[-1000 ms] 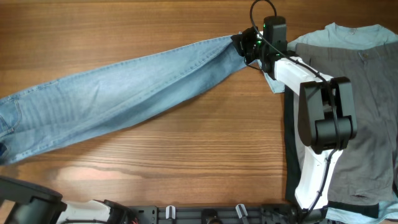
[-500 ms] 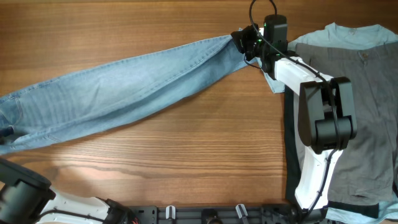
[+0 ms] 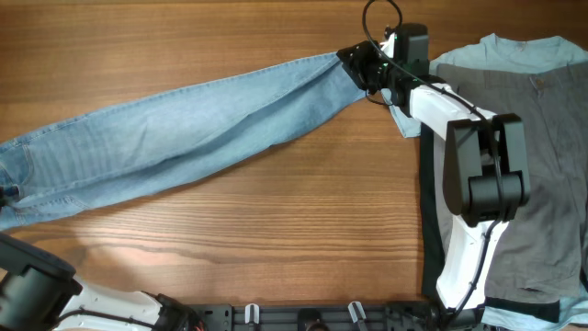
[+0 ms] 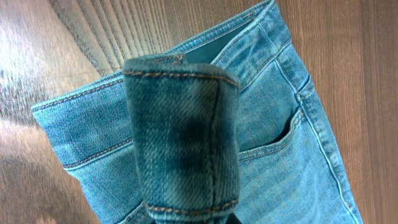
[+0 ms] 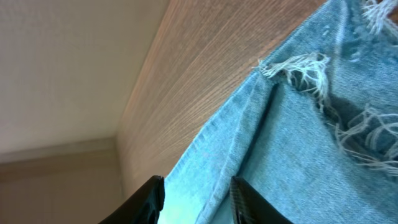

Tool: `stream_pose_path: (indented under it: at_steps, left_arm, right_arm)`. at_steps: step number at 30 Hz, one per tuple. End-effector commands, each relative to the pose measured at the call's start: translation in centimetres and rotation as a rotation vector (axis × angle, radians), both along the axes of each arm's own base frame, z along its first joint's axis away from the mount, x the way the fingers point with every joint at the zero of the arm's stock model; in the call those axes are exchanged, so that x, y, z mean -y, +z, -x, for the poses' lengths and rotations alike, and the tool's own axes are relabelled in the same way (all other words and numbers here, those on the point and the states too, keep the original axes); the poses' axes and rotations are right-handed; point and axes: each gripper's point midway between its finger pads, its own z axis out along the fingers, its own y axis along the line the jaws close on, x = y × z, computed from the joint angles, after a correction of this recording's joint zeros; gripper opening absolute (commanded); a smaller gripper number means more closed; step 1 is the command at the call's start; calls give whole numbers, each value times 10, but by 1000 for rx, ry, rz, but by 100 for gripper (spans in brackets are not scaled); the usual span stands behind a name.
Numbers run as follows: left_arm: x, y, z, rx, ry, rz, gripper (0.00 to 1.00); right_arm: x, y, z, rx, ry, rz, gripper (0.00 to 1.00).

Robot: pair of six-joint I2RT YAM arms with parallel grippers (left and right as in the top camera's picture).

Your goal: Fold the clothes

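Overall: a pair of long light-blue washed denim jeans (image 3: 184,138) lies stretched slantwise across a brown wood-grain table (image 3: 276,239), waist at the left edge, leg ends at the upper right.
Table: smooth planks with fine streaked grain, and a pale sheen near the lower left.
Jeans: soft faded denim, paler along the middle of the legs, with long shallow creases running lengthwise; the two legs lie one on the other as a single tapering band.
Side pile: grey woven trousers (image 3: 542,165) lie flat on a pale blue-green knit shirt (image 3: 514,51) at the right of the table, apart from the denim.
Right arm: a white and black jointed arm (image 3: 478,175) reaches from the near edge up to the leg ends.
Right gripper: the black right gripper (image 3: 361,62) is partly open at the leg ends; in the wrist view its two dark fingers (image 5: 151,199) straddle the denim edge.
Waistband: a thick fold of the darker blue waistband (image 4: 180,137), edged with tan double stitching, stands up close to the left wrist camera.
Left gripper: the left gripper (image 3: 5,193) shows only as a dark bit at the waist by the left edge; the raised fold covers its fingers, and it holds that fold.
Back pocket: a stitched back pocket (image 4: 280,168) with a curved opening lies flat beside the fold.
Hem: the frayed hem (image 5: 298,65) shows loose white threads in ragged tufts.
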Motion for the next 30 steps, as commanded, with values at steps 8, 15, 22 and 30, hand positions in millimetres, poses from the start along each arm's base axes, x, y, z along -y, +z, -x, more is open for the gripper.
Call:
stream_pose_path:
  at_steps: [8,15,22,30]
  left_arm:
    - [8,-6,-1,-10,-23,38,5]
    - [10,-6,0,-14,-23,45,14]
    - [13,-8,2,-23,-24,60,20]
    - [16,-10,4,-39,-44,68,24]
  right_arm:
    - [-27,31,49,-26,269,56,34]
    - [-43,184,25,508,298,535,44]
    - [-104,94,80,694,1009,1156,29]
    - [-180,12,130,940,1489,1008,45]
